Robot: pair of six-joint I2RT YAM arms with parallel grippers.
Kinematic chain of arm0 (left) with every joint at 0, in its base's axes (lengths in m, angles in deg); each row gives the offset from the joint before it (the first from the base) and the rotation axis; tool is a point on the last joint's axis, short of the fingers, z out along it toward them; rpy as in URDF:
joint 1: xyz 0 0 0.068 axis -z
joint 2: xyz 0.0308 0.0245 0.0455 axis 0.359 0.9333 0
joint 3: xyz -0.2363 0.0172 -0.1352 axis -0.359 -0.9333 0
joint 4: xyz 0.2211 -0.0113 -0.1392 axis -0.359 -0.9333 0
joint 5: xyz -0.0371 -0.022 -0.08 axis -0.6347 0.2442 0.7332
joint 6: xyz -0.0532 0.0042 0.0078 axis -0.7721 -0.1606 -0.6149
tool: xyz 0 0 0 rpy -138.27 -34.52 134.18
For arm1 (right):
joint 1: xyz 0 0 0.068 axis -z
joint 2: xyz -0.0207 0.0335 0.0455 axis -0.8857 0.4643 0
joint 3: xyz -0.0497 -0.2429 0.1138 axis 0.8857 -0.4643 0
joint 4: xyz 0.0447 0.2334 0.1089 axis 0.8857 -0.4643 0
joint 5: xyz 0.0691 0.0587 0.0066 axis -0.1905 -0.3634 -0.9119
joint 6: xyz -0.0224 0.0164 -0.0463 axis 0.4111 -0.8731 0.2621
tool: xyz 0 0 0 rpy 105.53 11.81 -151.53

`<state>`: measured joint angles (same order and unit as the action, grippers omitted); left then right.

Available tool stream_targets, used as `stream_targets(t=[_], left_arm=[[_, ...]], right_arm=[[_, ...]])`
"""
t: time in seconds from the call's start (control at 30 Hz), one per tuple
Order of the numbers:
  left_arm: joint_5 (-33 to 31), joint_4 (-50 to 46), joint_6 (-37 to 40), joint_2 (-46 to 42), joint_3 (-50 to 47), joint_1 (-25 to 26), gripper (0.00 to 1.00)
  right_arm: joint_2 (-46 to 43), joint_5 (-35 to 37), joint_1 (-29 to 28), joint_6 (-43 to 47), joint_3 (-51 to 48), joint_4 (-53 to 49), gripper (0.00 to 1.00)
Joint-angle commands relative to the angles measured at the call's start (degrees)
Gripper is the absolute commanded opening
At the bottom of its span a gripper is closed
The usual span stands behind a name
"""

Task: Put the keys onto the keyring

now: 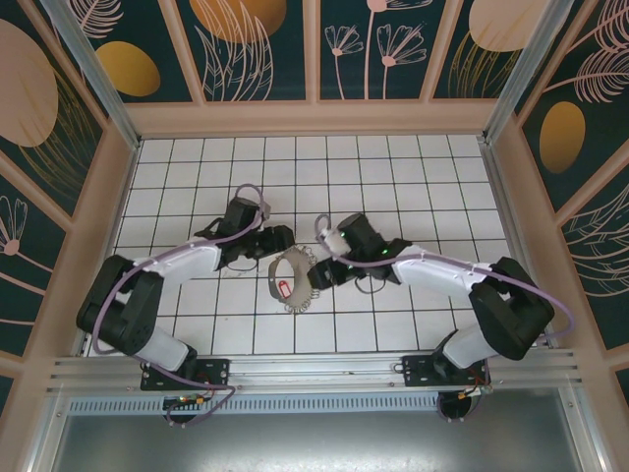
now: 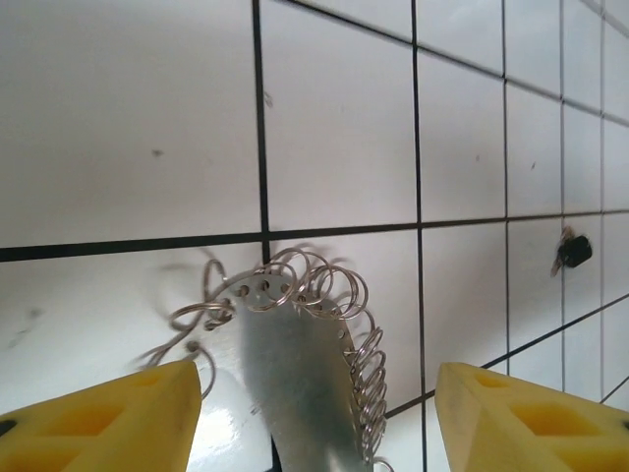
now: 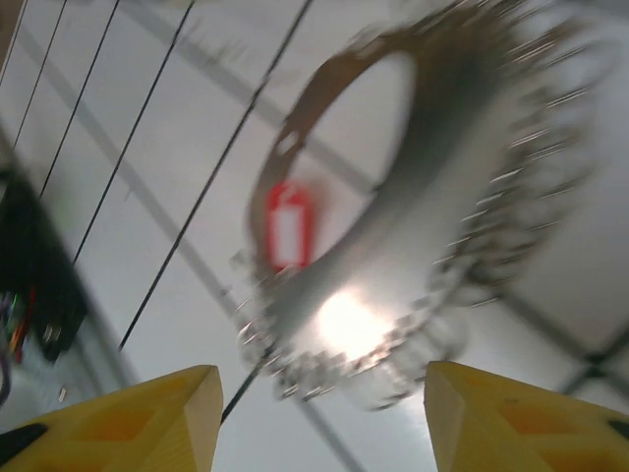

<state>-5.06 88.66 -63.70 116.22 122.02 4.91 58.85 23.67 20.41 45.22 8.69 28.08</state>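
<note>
Left claw: the left gripper (image 2: 319, 398) has its yellow fingertips (image 2: 108, 418) wide apart, nothing clamped; in the top view the left gripper (image 1: 283, 252) points in from the left
Between the left fingers: the keyring (image 2: 295, 364), a broad silvery metal band with holes along its edge and small wire split rings (image 2: 339, 285) threaded through them, rises in the gap and touches neither pad
Right claw: the right gripper (image 3: 324, 393) also has its yellow fingers (image 3: 147, 418) apart; from above the right gripper (image 1: 321, 276) sits at the loop's right side
Ahead of the right fingers: the keyring (image 3: 447, 197), blurred, just past the tips; contact cannot be told
Red-headed key: the red-headed key (image 3: 288, 224), a red frame around a pale middle, hangs inside the loop (image 1: 284, 288)
Keyring's place: the keyring (image 1: 274, 274) is mid-table between both claws
Dark-headed key: a small dark-headed key (image 2: 573, 251) lies alone, well right of the band
Table: white tiled table (image 1: 393, 177) with dark grid lines
</note>
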Motion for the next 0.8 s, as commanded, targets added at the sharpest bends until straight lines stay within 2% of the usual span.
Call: stream_targets(t=[0.0, 0.17, 0.37, 0.6, 0.77], left_arm=[[-1.09, -5.35, 2.81, -6.24, -1.89, -1.43, 0.66], [3.7, -4.96, 1.65, -9.76, -7.19, -1.44, 0.65], [8.67, 5.88, -4.02, -9.43, -14.34, -1.26, 0.6], [9.56, 8.18, -3.25, -3.45, -11.4, -1.27, 0.58], [8.26, 8.28, 0.21, 3.9, -6.93, -1.28, 0.52]], right_arm=[[3.76, 2.17, 4.74, 3.36, 2.31, -3.17, 0.55], [12.22, -3.78, 4.21, 3.79, 6.74, -2.16, 0.52], [16.56, -6.8, 2.5, 3.82, 7.59, 0.72, 0.56], [18.06, -10.42, -3.03, 3.27, 6.51, 2.09, 0.54], [13.83, -11.68, -8.81, 2.65, 3.8, 2.78, 0.53]])
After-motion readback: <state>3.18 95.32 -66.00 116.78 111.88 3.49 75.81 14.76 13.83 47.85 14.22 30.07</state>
